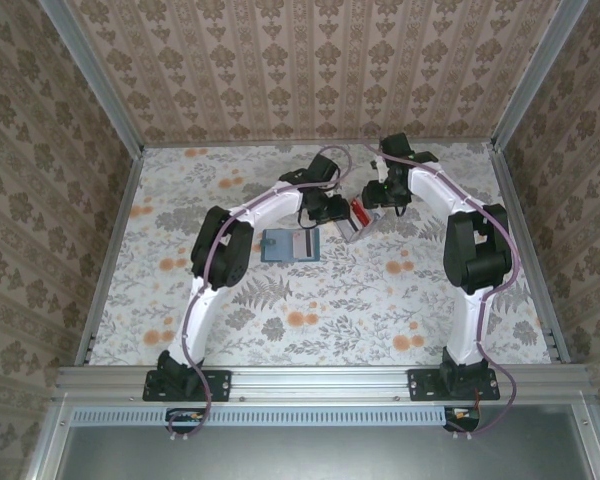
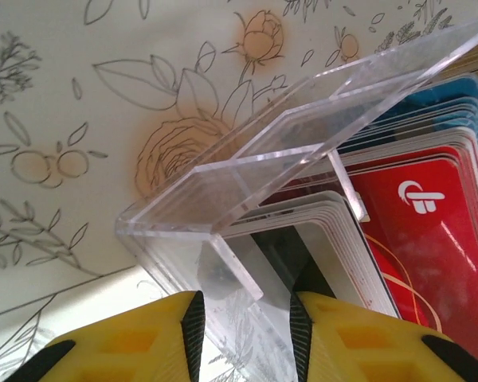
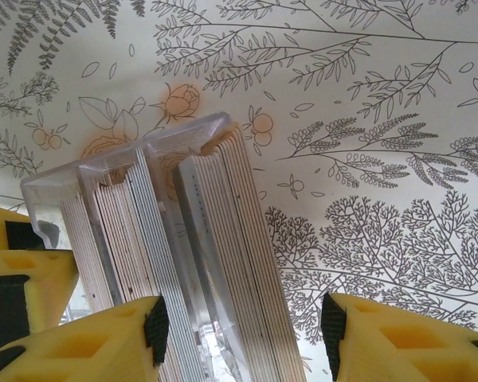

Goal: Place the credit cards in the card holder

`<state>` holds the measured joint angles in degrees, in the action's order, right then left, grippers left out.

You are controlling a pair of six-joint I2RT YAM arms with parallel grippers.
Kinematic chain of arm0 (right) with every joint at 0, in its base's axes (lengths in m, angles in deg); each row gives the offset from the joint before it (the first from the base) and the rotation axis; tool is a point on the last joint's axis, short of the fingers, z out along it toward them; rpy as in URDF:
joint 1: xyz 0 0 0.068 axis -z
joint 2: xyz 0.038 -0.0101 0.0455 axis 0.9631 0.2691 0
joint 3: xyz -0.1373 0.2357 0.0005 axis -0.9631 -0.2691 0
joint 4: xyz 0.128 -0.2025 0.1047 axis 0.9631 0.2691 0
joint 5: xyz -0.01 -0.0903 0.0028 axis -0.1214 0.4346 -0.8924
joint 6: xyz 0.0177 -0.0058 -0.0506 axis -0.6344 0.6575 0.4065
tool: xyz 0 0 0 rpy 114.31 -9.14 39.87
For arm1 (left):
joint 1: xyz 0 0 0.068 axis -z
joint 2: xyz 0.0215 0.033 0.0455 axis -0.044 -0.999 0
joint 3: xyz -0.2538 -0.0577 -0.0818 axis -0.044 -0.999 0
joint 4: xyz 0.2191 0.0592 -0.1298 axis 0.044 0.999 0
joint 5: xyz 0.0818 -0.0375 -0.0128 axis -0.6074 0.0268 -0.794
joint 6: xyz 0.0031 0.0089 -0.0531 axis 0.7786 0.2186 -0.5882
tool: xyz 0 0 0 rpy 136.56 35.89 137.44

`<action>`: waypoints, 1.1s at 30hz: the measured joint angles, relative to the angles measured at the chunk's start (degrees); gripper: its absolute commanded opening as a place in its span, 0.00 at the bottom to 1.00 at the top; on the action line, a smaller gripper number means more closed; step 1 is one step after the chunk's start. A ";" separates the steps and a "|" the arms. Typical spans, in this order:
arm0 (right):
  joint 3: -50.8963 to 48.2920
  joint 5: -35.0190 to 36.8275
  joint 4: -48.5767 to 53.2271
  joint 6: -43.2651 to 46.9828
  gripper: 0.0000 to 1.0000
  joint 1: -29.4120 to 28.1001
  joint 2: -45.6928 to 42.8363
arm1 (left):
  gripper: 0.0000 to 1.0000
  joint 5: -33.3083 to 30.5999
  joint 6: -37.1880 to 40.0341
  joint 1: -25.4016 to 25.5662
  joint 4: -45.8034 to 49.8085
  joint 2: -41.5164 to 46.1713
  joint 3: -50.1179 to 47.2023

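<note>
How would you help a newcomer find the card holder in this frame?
Look at the floral table, near its middle. The card holder lies there, just left of the clear slotted tray. It is the only flat, teal-blue square; the tray is see-through.

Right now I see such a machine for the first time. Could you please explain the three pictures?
Two robot arms are bolted at the near edge of a table. The wide picture comes from a fixed camera above and behind them; the other two come from cameras on the wrists, so yellow fingers show below. On the flowered table lie an open teal card holder and a clear tray packed with credit cards. The left claw and right claw stand open at the tray; neither clearly holds anything.
</note>
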<state>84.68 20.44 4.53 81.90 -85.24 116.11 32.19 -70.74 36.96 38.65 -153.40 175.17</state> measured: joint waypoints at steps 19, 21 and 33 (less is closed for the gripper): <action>1.14 0.46 0.37 -0.02 0.55 0.20 2.19 | 0.36 0.24 -0.70 -0.13 -6.08 1.92 -5.57; 1.14 0.59 0.37 -0.02 0.55 0.22 2.19 | 0.36 0.24 -0.70 -0.13 -6.10 1.92 -5.57; 1.16 1.53 0.44 -0.02 0.54 1.60 2.16 | 0.36 0.24 -0.72 -0.13 -8.04 2.73 -7.43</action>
<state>85.84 21.97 4.97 81.87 -83.64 118.27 32.44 -71.46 36.83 30.61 -150.67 167.74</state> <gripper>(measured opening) 0.542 0.362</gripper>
